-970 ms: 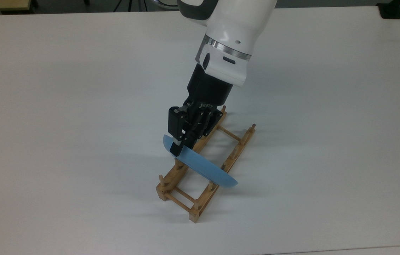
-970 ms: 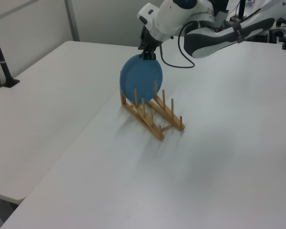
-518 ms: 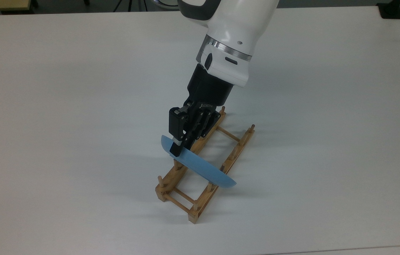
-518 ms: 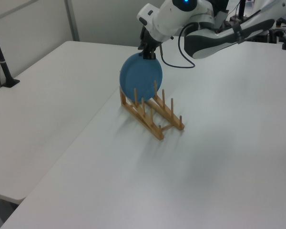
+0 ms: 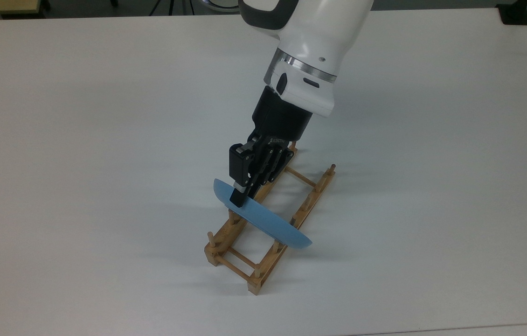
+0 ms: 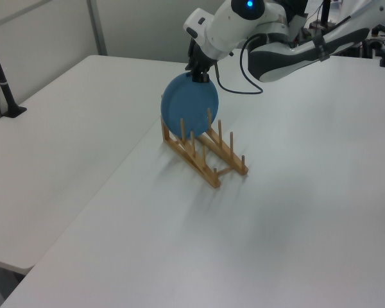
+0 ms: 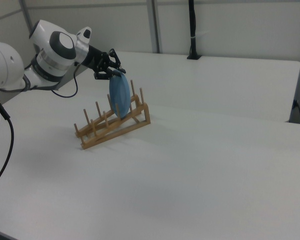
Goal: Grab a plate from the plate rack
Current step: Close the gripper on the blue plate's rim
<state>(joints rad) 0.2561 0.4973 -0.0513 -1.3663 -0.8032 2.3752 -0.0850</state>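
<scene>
Plate (image 5: 263, 218) stands on edge between the dowel pegs near one end of the plate rack (image 5: 263, 242) on the white desk (image 5: 81, 140); light blue, thin, looks stiff, light and smooth, so probably prone to slip or swing if pinched anywhere but the raised rim at the top. Claw (image 5: 240, 198) is still closing on that top rim, toward the top view's left end of the plate's edge. Arm reaches down at a slant from the top view's upper right, wrist tilted, fingers pointing down onto the rim.
</scene>
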